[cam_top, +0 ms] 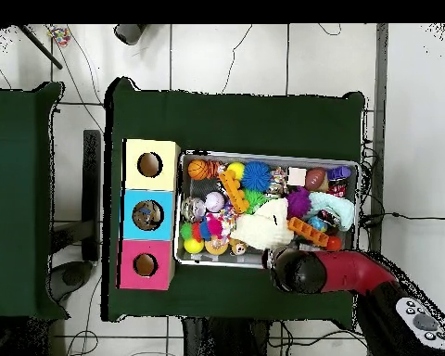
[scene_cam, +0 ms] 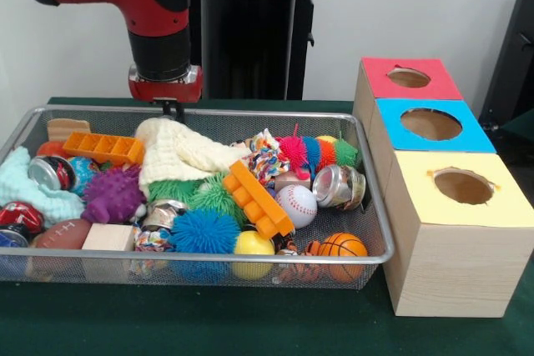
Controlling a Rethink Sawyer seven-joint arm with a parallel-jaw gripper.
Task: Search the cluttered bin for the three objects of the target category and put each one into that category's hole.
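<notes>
Wire bin (scene_cam: 377, 231) sits on the green table (scene_cam: 250, 323), packed w/ toys. Red arm (scene_cam: 158, 14) hangs over the bin's far edge; tool (scene_cam: 171, 109) is just below the rim, near the cream cloth (scene_cam: 179, 156). Only a small dark tip shows below the wrist, so can't tell if the tool is apart or together. It holds nothing visible.

Inside the bin, front view: baseball (scene_cam: 297, 204) mid-right, mini basketball (scene_cam: 342, 246) at the near right corner, yellow ball (scene_cam: 253, 244) beside it, small football (scene_cam: 62, 233) near left. Blue spiky ball (scene_cam: 204, 231) sits by the yellow one, purple spiky ball (scene_cam: 113, 193) further left. Two orange toy bricks: one (scene_cam: 104, 147) far left, the other (scene_cam: 257, 198) tilted in the middle. Crushed can (scene_cam: 338, 186) lies right of the baseball; another can (scene_cam: 52, 172) on the left. Wooden block (scene_cam: 108, 238) near the front wall.

Right of the bin, touching or nearly so, stands a wooden box row w/ three holes: red top (scene_cam: 409, 78) farthest, blue top (scene_cam: 431, 125) in the middle, yellow top (scene_cam: 464, 187) nearest. In the overhead view the blue hole (cam_top: 147, 215) seems to have sth inside; too small to tell what.
</notes>
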